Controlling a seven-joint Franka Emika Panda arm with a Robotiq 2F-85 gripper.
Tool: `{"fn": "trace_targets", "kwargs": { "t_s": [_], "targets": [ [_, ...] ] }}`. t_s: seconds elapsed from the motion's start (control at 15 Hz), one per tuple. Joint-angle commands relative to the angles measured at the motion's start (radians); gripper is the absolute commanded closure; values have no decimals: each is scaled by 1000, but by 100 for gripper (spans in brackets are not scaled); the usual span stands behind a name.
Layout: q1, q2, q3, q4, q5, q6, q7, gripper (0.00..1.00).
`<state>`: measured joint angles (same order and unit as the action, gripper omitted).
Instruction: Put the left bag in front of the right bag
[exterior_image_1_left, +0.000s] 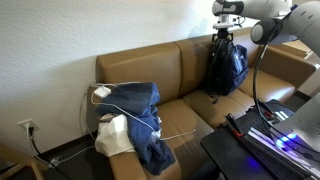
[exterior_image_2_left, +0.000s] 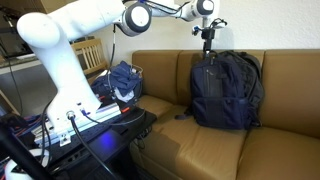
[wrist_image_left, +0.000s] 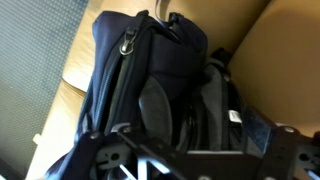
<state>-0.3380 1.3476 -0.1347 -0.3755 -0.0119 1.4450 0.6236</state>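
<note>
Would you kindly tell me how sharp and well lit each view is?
Wrist view: soft focus, the navy bag smeared, the gripper a dark silhouette. In both exterior views: even room light, sharp enough, though the bag reads near-black and purple glow flares off the electronics.

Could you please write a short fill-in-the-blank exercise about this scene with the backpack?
1. The navy backpack stands on a brown ____.
2. The gripper is directly ____ the backpack.
3. The heap of clothes is ____ in colour.
Missing words: sofa; above; blue.
</note>
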Motion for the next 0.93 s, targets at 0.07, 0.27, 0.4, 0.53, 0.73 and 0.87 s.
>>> {"fn": "trace_targets", "kwargs": {
  "t_s": [0.07, 0.27, 0.4, 0.53, 0.73, 0.87],
  "targets": [
    [18, -20, -71, -9, -67, -206, 84, 0],
    [21, -30, -118, -18, -118, -329, 140, 0],
    [18, -20, -125, 5, -128, -338, 175, 0],
    [4, -34, -88, 8, -91, -262, 159, 0],
    [-11, -50, -34, 19, -27, -155, 164, 0],
    [-27, -65, 5, 19, 24, -124, 162, 0]
  ]
}}
